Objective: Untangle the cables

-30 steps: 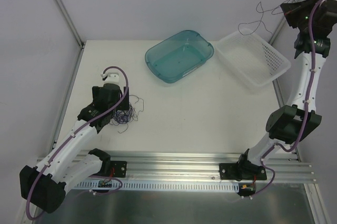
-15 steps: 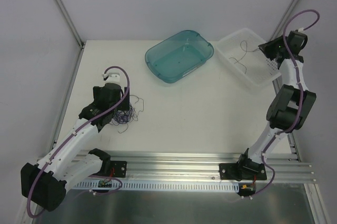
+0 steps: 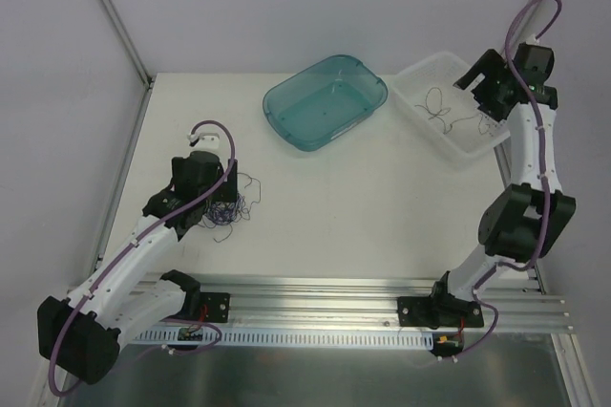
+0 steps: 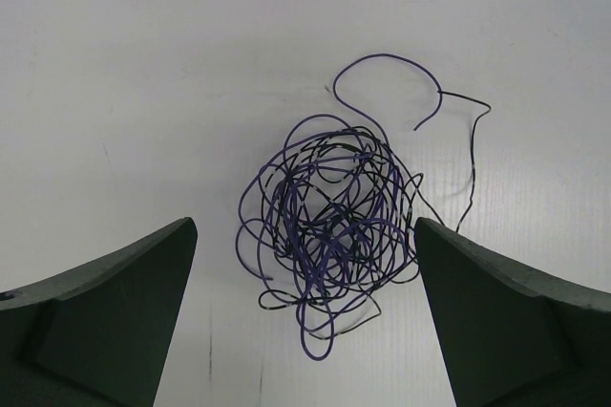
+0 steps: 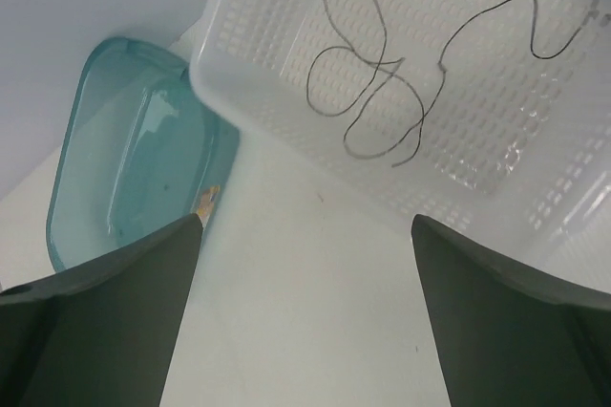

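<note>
A tangled bunch of thin purple and black cables [image 3: 232,204] [image 4: 329,225] lies on the white table at the left. My left gripper [image 3: 216,195] [image 4: 304,224] hovers right over it, open, its fingers on either side of the knot and not touching it. One separate thin dark cable [image 3: 437,113] [image 5: 380,69] lies in loose loops inside the white basket [image 3: 415,68] [image 5: 239,53] at the back right. My right gripper [image 3: 482,92] [image 5: 305,221] is above the basket's right end, open and holding nothing.
A teal plastic tub [image 3: 325,101] [image 5: 134,159] sits at the back centre, just left of the basket. A metal rail [image 3: 315,292] runs along the table's near edge by the arm bases. Walls close in on both sides.
The right arm came down from high at the back right with a cable dangling, opened its jaws, and the cable now lies in the basket. The left arm stayed put.
</note>
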`<control>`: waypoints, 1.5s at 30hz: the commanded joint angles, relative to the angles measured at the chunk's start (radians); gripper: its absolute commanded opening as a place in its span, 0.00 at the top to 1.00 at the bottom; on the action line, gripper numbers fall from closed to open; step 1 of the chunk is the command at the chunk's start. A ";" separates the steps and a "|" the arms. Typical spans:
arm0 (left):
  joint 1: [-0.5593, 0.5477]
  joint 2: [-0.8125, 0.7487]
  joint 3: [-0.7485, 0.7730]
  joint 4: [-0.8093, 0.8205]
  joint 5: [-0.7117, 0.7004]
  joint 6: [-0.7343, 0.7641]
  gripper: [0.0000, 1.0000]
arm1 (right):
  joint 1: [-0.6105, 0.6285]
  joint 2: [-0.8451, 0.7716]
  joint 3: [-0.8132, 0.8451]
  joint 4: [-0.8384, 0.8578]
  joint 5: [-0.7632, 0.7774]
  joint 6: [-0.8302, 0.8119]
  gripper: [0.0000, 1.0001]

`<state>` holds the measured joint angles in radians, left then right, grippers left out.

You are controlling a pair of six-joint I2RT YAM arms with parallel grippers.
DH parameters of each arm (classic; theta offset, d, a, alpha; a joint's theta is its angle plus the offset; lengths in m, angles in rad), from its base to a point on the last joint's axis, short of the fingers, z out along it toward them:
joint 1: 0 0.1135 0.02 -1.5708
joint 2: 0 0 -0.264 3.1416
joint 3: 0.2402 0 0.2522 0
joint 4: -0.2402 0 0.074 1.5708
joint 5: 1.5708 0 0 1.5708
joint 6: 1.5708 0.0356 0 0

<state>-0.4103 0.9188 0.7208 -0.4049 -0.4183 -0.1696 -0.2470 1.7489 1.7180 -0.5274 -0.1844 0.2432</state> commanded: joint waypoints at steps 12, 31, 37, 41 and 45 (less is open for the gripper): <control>0.018 0.133 0.046 -0.046 0.079 -0.134 0.02 | 0.547 -0.690 -0.569 -0.126 0.148 -0.104 0.03; 0.021 0.462 0.007 -0.017 0.294 -0.482 1.00 | 1.114 -0.583 -0.994 0.571 0.151 0.256 0.06; -0.024 0.287 -0.064 0.012 0.380 -0.574 1.00 | 1.134 -0.402 -0.933 0.739 0.079 0.323 0.09; -0.051 0.203 -0.101 0.032 0.411 -0.628 1.00 | 1.154 -0.293 -0.873 0.793 0.057 0.358 0.10; -0.055 0.147 -0.129 0.044 0.417 -0.666 1.00 | 1.163 -0.203 -0.882 0.855 0.063 0.462 0.14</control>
<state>-0.4587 1.1000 0.6117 -0.3855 -0.0330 -0.7715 0.9089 1.5120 0.8089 0.2096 -0.1017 0.5991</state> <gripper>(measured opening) 0.069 0.874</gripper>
